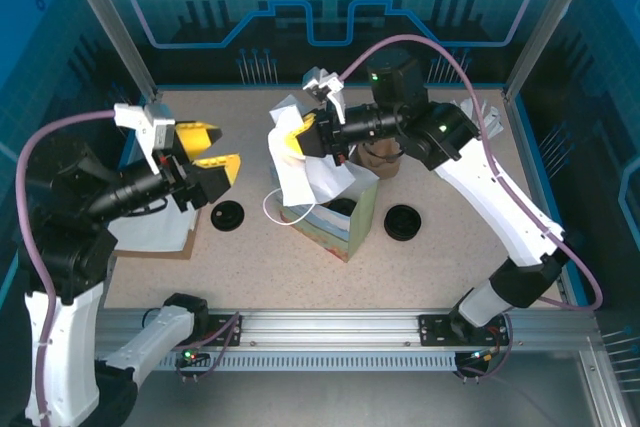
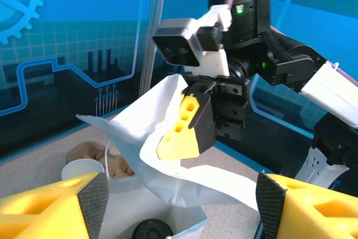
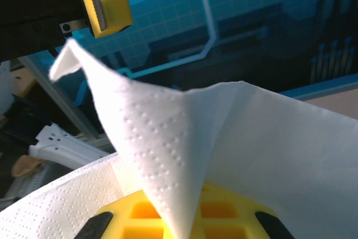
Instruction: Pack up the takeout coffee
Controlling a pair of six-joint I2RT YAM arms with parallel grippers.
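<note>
Speckled beige bench (image 1: 280,277) carried a paper bag (image 1: 345,235) at its middle, with a loose black lid (image 1: 228,215) at the bag's 9 o'clock and a second black lid (image 1: 403,222) at its 3 o'clock. Inside the bag sat the takeout coffee (image 2: 152,231), only its black top showing. At the bag's 10 o'clock the left fingers (image 1: 222,169) stood wide apart, holding nothing. Over its 11 o'clock edge the right fingers (image 1: 300,135) were pinched tight on a white napkin (image 1: 300,175) draping into the bag's mouth.
</note>
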